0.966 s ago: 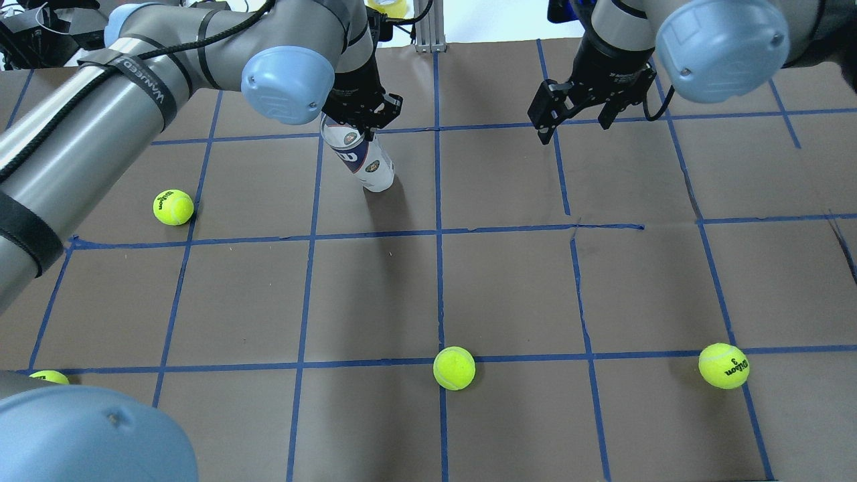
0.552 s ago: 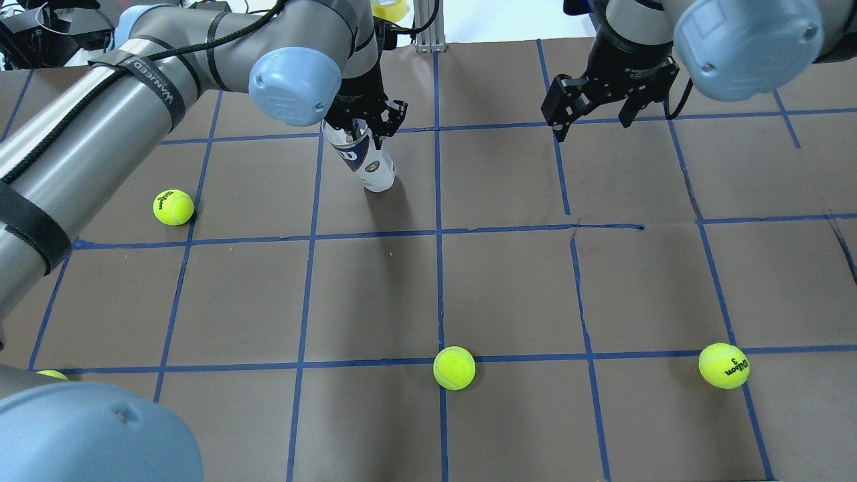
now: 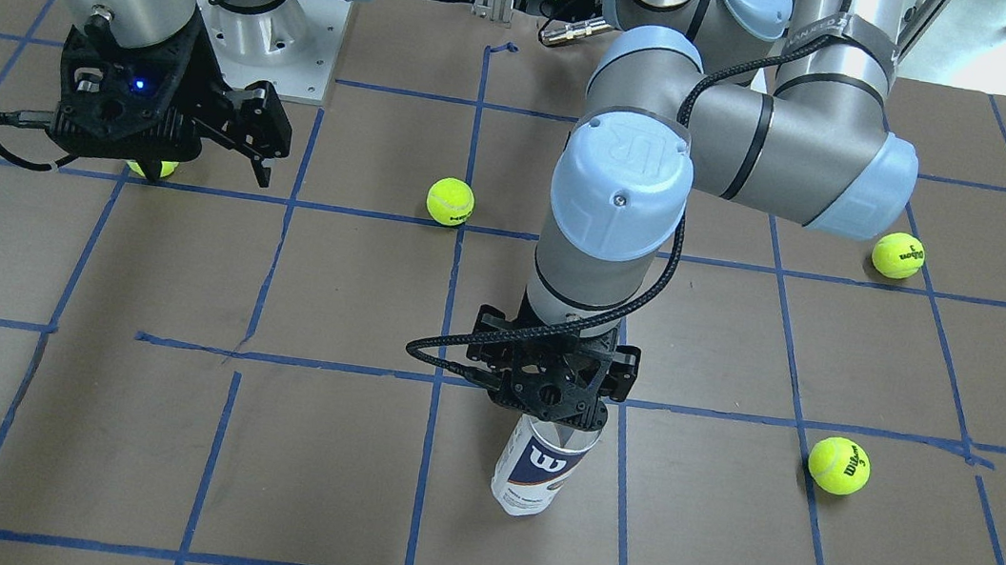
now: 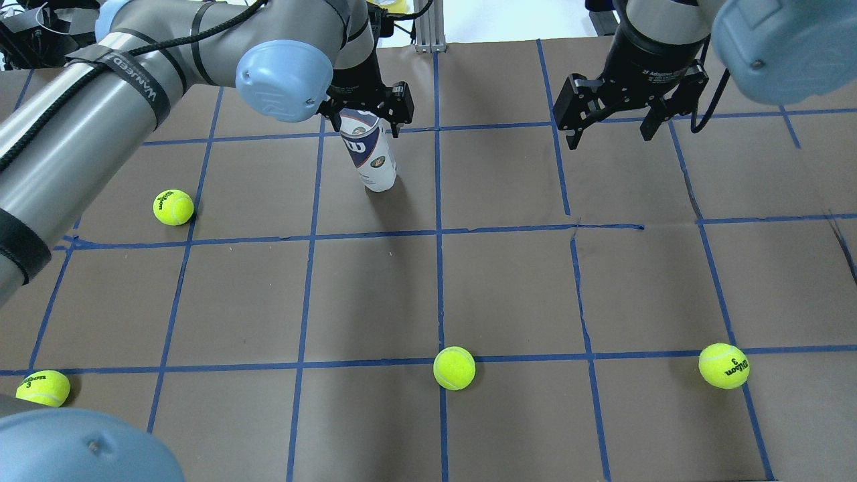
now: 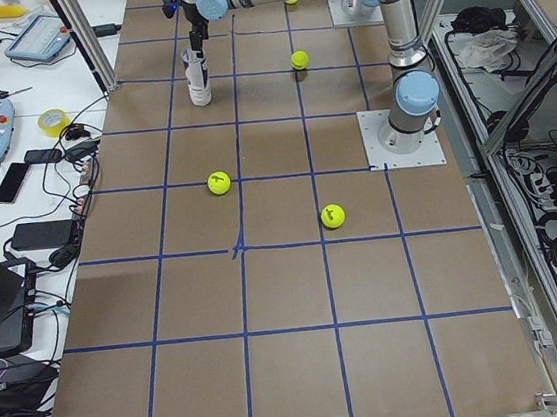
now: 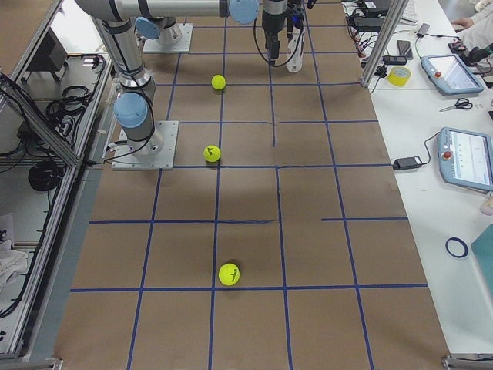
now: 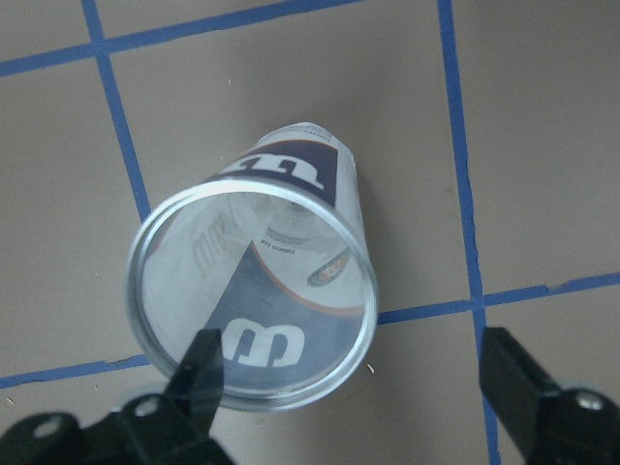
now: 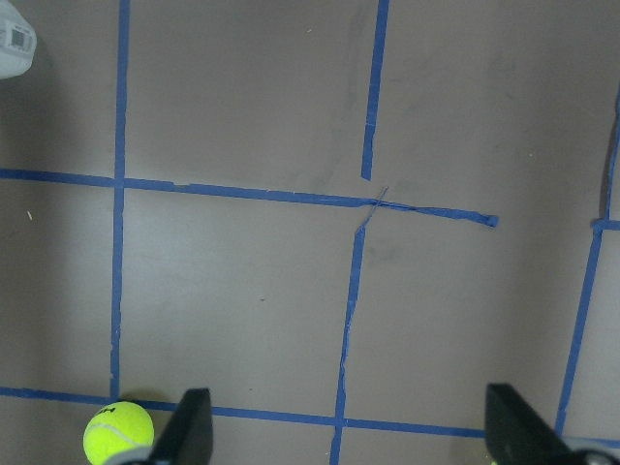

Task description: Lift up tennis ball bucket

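The tennis ball bucket [image 4: 372,158] stands upright on the brown table [image 4: 509,288], its base down on the paper, directly beneath the left gripper [image 7: 349,341]. From the overhead view you see that gripper only as a black shape over the bucket's top. The left wrist view gives you more. The bucket's mouth has no lid, you can see down through the clear wall to the navy "W" label, and there are no balls inside. The fingers are spread wide. One finger [image 7: 199,373] overlaps the bucket's rim, though you cannot tell whether it sits inside or outside the wall. The other stands well clear of the bucket, over bare paper. Nothing is pinched.

The right gripper [image 4: 610,139] hangs well off to the side of the bucket and above the table. Its fingers are also parted, and the right wrist view confirms only paper and blue tape between them.

Four tennis balls lie apart from the bucket. Overhead, one tennis ball [image 4: 173,207] is the closest to the bucket, on the left arm's side. Three more [image 4: 454,367] [image 4: 724,365] [image 4: 43,387] sit far from it, toward the robot. The front-facing view half hides one of these behind the right gripper, while the overhead view shows all four whole.
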Controlling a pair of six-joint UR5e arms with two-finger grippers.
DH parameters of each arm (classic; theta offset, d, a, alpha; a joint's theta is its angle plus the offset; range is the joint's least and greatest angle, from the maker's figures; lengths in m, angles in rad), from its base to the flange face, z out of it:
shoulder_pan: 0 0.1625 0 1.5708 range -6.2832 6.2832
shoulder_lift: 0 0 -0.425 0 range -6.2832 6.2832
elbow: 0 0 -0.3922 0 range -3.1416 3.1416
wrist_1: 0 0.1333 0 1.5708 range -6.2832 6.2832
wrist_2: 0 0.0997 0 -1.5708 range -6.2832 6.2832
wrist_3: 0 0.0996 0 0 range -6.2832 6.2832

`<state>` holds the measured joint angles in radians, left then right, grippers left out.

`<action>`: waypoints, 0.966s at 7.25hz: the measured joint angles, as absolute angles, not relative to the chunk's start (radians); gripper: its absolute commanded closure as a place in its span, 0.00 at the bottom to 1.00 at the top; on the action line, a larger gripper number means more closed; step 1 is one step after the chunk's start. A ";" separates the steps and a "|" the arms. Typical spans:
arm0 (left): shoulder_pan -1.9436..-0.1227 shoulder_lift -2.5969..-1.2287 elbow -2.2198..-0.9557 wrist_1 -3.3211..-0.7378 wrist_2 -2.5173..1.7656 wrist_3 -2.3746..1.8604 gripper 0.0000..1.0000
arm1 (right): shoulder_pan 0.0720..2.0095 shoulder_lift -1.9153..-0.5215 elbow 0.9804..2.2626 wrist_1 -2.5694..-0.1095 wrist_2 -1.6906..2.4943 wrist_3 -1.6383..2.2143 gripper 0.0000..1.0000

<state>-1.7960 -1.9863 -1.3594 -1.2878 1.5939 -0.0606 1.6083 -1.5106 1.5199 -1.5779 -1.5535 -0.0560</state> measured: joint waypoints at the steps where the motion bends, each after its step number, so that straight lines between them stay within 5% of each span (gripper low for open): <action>1: -1.794 -1.967 -1.358 -1.283 1.594 -0.061 0.00 | 1.607 -1.512 1.525 -1.579 -1.554 -0.054 0.00; 7: -1.790 -1.730 -1.438 -1.344 1.602 -0.057 0.00 | 1.605 -1.510 1.549 -1.610 -1.572 -0.052 0.00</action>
<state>-1.7904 -1.7301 -1.4376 -1.3437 1.6025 -0.0573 1.6047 -1.5100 1.5491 -1.6102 -1.5723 -0.0519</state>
